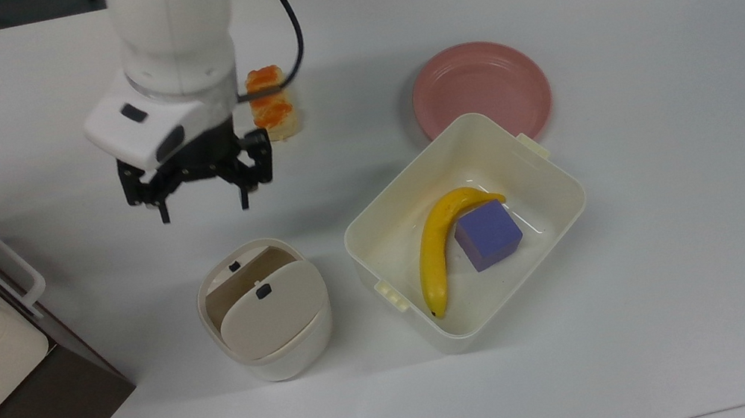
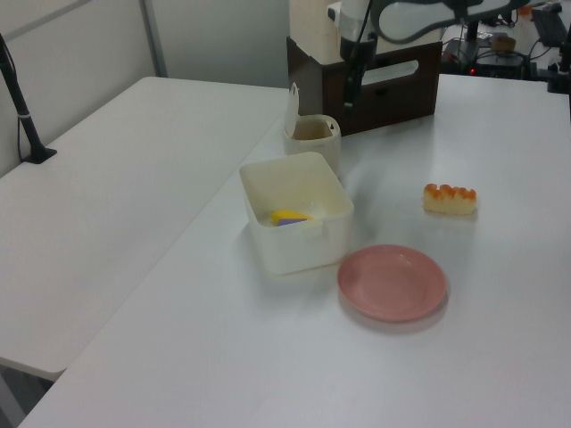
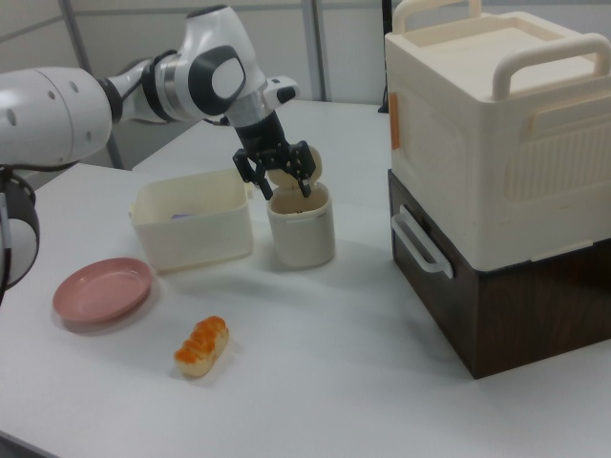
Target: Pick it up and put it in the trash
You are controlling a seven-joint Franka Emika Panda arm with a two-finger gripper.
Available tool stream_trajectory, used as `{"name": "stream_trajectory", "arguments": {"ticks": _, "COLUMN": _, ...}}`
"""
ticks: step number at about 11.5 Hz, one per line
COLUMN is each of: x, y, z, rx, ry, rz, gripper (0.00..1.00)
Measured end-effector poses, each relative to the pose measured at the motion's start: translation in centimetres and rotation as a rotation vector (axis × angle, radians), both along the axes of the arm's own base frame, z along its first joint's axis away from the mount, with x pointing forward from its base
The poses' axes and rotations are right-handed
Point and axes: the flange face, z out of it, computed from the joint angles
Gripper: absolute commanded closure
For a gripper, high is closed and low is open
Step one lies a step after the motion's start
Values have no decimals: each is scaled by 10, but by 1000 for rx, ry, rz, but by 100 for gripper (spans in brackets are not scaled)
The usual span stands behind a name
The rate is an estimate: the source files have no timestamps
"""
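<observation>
The trash is a small round cream bin with a tilted flap lid and a tan inside, standing left of centre in the top view. It also appears as the trash and the trash. My gripper hangs open above the table just behind the bin, nothing between its fingers. In the right view my gripper sits just above the bin's rim. The little paper ball is hidden from every view.
A cream rectangular tub holds a banana and a purple cube. Behind it lies a pink plate. An orange-topped bread piece lies near the arm. A tall cream box on a dark base stands beside the bin.
</observation>
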Motion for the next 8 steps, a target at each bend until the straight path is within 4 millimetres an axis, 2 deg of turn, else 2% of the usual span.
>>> {"name": "stream_trajectory", "arguments": {"ticks": 1, "x": -7, "y": -6, "z": 11, "rx": 10, "ry": 15, "rz": 7, "gripper": 0}}
{"name": "stream_trajectory", "arguments": {"ticks": 4, "x": -30, "y": -22, "z": 41, "rx": 80, "ry": 74, "rz": -6, "gripper": 0}}
{"name": "stream_trajectory", "arguments": {"ticks": 6, "x": -44, "y": -34, "z": 47, "rx": 134, "ry": 128, "rz": -47, "gripper": 0}}
{"name": "stream_trajectory", "arguments": {"ticks": 8, "x": -58, "y": -54, "z": 55, "rx": 189, "ry": 160, "rz": -99, "gripper": 0}}
